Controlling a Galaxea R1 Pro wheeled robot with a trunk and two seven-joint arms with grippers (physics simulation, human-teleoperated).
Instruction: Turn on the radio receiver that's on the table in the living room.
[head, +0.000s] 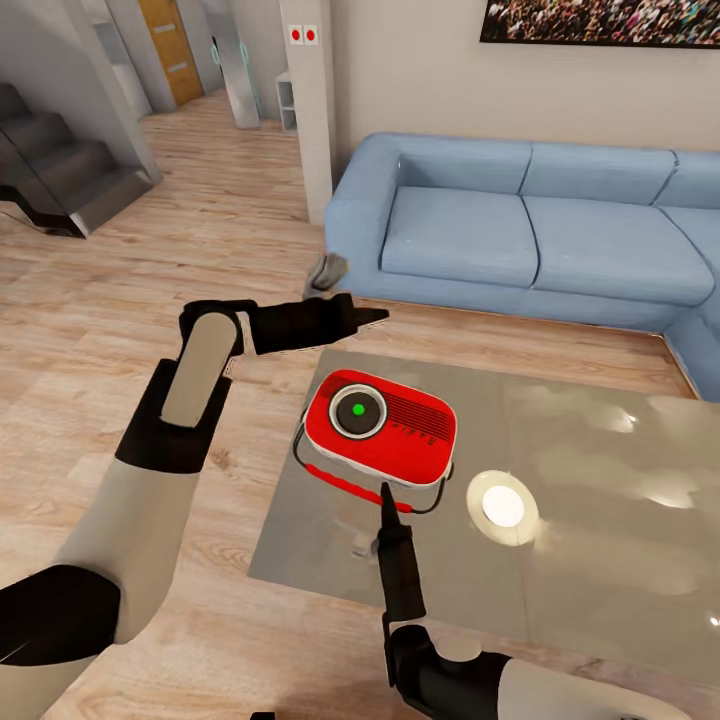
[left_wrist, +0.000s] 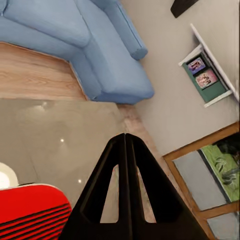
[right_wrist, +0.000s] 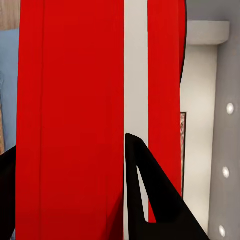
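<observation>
Light wood plank floor (head: 120, 300). Beige wall (head: 410, 70) behind blue corner sofa (head: 530, 225). Framed crowd picture (head: 600, 20) above sofa. White pillar (head: 310, 100) beside sofa end. Dark stairs (head: 55, 175) far left, orange door (head: 170, 45) beyond. White shelf (left_wrist: 207, 75) on wall.

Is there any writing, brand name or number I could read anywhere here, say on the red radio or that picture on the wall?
Only the word "Radio" can be read.
Radio: a green dot in its round dial and dark grille lines, the letters "Radio" visible below the grille.
Wall picture: a crowd scene, no words visible.
Framed pictures on the shelf: too small to tell if they carry text.
Red squares on the pillar: plain, no characters.
</observation>
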